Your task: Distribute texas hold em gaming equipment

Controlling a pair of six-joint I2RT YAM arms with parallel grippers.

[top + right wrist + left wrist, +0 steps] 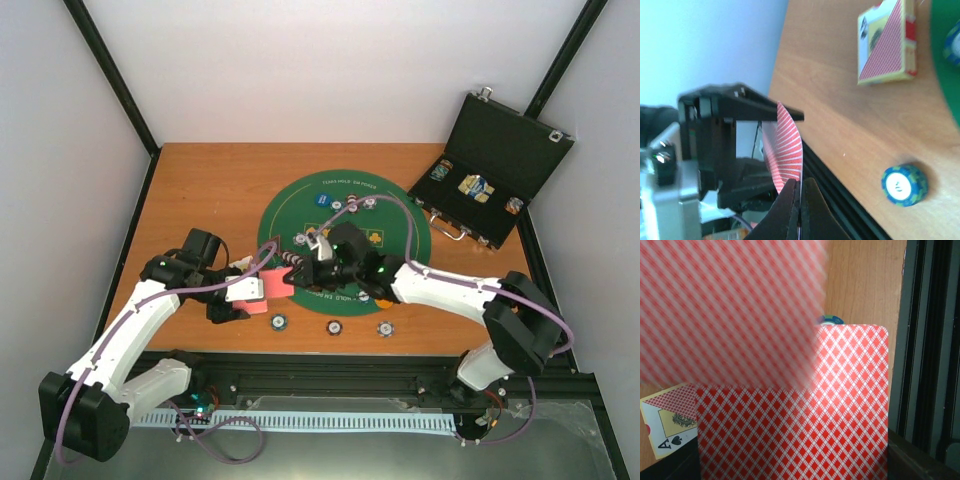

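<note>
My left gripper (258, 292) is shut on a stack of red-backed playing cards (262, 288), held above the wood just left of the green mat. Those cards (790, 430) fill the left wrist view and hide its fingers. My right gripper (291, 277) meets the stack from the right. Its jaws (801, 182) are shut on the edge of one bent card (787, 155), whose other end is still at the left gripper's black finger (755, 107). Three striped poker chips (277, 322) (333, 326) (384, 328) lie in a row on the wood. More chips (353, 203) sit on the far part of the green mat (400, 225).
An open black case (495, 185) with chips inside stands at the back right. A card box (887, 42) lies on the wood beside the mat (945, 55), with a blue chip (904, 185) nearer the black front rail (400, 380). An ace-of-spades face (667, 425) shows on the card box.
</note>
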